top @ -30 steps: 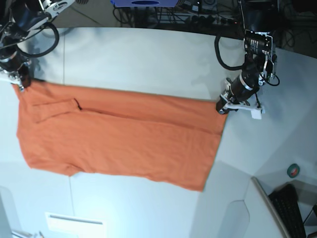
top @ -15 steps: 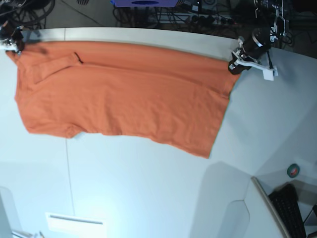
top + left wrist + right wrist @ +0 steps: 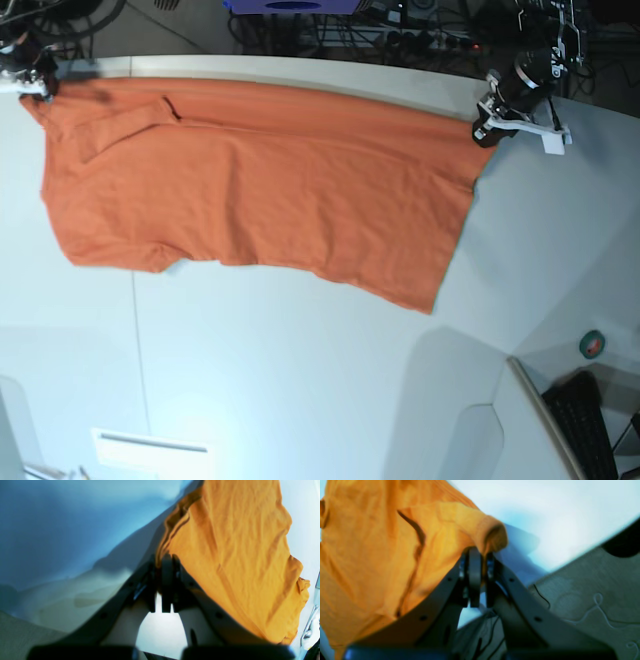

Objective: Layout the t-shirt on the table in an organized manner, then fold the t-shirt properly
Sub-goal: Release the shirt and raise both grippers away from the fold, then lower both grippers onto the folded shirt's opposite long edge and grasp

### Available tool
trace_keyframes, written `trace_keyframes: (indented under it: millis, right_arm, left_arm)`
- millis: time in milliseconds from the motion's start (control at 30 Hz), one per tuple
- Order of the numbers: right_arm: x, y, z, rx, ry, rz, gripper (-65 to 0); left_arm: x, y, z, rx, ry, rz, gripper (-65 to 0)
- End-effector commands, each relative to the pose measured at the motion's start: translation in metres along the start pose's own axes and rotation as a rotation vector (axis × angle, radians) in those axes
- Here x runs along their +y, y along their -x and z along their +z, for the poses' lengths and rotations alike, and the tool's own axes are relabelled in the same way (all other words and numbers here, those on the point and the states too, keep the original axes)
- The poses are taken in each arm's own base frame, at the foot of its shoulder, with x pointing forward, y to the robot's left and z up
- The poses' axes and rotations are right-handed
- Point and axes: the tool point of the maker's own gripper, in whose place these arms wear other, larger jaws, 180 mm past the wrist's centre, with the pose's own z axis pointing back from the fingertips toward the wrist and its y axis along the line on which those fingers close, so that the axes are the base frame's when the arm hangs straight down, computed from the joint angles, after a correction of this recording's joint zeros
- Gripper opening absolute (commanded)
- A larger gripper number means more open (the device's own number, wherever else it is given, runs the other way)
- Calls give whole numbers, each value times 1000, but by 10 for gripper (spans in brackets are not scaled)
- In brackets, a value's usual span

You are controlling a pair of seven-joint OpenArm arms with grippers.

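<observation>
The orange t-shirt [image 3: 260, 185] hangs stretched between my two grippers above the far part of the white table [image 3: 300, 380], its lower edge draping toward me. At the base view's right, my left gripper [image 3: 484, 130] is shut on the t-shirt's corner; the left wrist view has the cloth [image 3: 232, 555] pinched between the closed fingertips [image 3: 167, 565]. My right gripper [image 3: 36, 86], at the base view's far left, is shut on the other top corner, where a rolled fold of t-shirt [image 3: 480, 530] bulges over the closed fingers [image 3: 474, 562].
Cables and dark equipment [image 3: 400, 30] lie beyond the table's far edge. A small green roll [image 3: 593, 344] and a black keyboard [image 3: 590, 425] sit on the grey side surface at lower right. A white label [image 3: 150, 448] lies near the front edge.
Both grippers have carried the t-shirt up and toward the table's far edge, then slightly rightward, keeping it stretched. The hanging edge swung along with them.
</observation>
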Motion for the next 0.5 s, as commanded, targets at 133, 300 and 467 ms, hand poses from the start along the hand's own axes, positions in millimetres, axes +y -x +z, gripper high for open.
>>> trace_keyframes:
  millis: [133,300,467]
  right_arm:
    - [-4,-8,12,8,16,31,-425]
    - [-16,-16,29,-12,57,26,-422]
    - [-11,-41,35,-71,60,71,-422]
  left_arm:
    - [4,-12,6,-40,-6,-8,-434]
    - [16,-27,16,-87,-33,6,-181]
    - [27,-67,35,-200,-62,8,-158]
